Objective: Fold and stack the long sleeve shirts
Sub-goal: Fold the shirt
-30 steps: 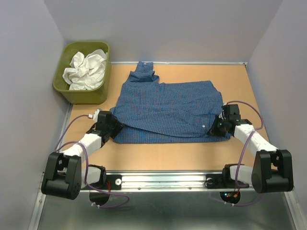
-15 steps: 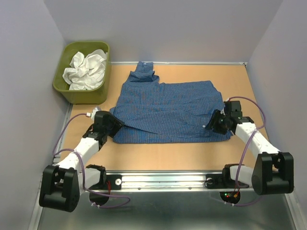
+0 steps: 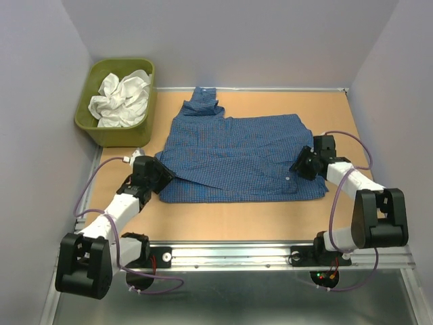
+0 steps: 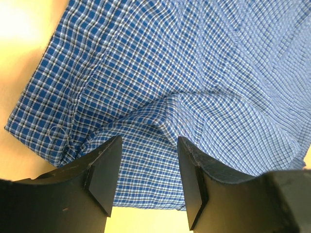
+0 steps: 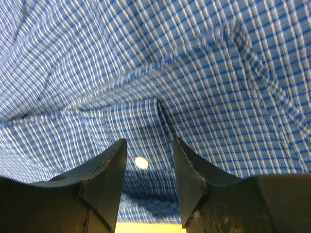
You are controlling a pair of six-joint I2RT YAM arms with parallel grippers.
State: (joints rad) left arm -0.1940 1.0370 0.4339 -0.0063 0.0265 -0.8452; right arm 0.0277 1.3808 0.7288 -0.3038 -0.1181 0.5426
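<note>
The dark blue checked shirt lies spread flat on the tan table, collar toward the back. My left gripper sits at the shirt's near left corner. In the left wrist view it is open, with a raised ridge of the cloth between the jaws. My right gripper sits on the shirt's right edge. In the right wrist view it is open over the cloth, with a pale button between the jaws. The white garment lies crumpled in the tub.
The olive-green tub stands at the back left corner, just left of the shirt. Bare tan table runs along the front of the shirt. A metal rail with the arm bases lies at the near edge. Grey walls close in three sides.
My right gripper has moved back along the shirt's right edge, off the near right corner. My left gripper has stayed at the left corner.
</note>
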